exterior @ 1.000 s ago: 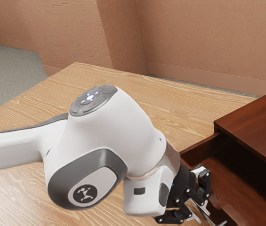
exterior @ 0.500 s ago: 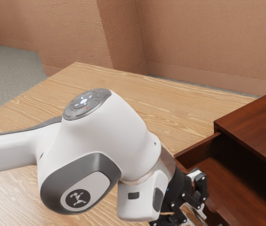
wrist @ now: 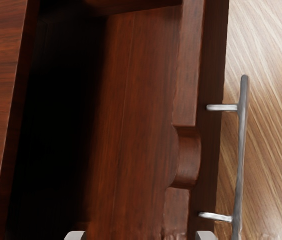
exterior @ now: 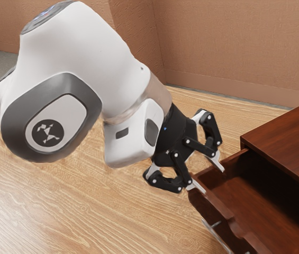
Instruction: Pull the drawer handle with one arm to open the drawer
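A dark wood drawer (exterior: 244,203) stands pulled out of its cabinet (exterior: 292,140), and its inside (wrist: 131,125) is bare. A thin metal bar handle (wrist: 240,155) runs along the outside of the front panel (wrist: 200,75); a short piece of the handle (exterior: 213,225) shows low on the drawer's front. My black gripper (exterior: 208,175) hangs open just above the front panel's top edge, holding nothing. Its fingertips (wrist: 205,235) stand one over the drawer's inside and one over the handle side.
The cabinet sits on a light wooden table (exterior: 85,201) that stretches toward the exterior view's left and back. Brown walls (exterior: 234,37) close the room behind. My white arm (exterior: 70,90) hangs over the table's middle.
The drawer has slid further out. My arm has risen sharply, and the gripper has come up from low at the drawer's front to above its top edge, fingers apart.
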Controlling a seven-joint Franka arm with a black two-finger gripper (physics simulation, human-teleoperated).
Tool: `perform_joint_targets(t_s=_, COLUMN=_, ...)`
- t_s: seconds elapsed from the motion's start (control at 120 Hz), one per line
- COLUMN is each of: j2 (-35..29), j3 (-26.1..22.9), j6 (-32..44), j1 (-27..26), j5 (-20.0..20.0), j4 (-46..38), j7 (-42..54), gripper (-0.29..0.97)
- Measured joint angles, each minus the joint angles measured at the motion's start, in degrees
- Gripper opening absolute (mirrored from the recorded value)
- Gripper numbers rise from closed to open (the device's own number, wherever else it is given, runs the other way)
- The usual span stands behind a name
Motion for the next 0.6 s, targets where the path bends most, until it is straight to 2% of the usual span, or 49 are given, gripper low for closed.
perform_joint_targets(t_s=0.067, j2=3.30, j3=1.03, j6=-6.35, j1=2.67, j5=0.30, j4=6.37, j7=-0.87, gripper=0.34)
perform_joint_targets(t_s=0.158, j2=8.51, j3=5.16, j6=-15.80, j1=4.28, j5=2.55, j4=15.49, j7=-2.93, gripper=0.46)
perform_joint_targets(t_s=0.292, j2=12.42, j3=9.09, j6=-26.36, j1=7.75, j5=5.77, j4=21.75, j7=-9.77, gripper=0.56)
perform_joint_targets(t_s=0.408, j2=13.46, j3=9.62, j6=-31.44, j1=10.89, j5=8.16, j4=24.24, j7=-16.23, gripper=0.61)
perform_joint_targets(t_s=0.492, j2=13.58, j3=8.05, j6=-33.66, j1=12.91, j5=9.68, j4=24.72, j7=-20.20, gripper=0.63)
perform_joint_targets(t_s=0.6, j2=13.54, j3=7.04, j6=-35.46, j1=12.04, j5=10.96, j4=24.84, j7=-24.53, gripper=0.65)
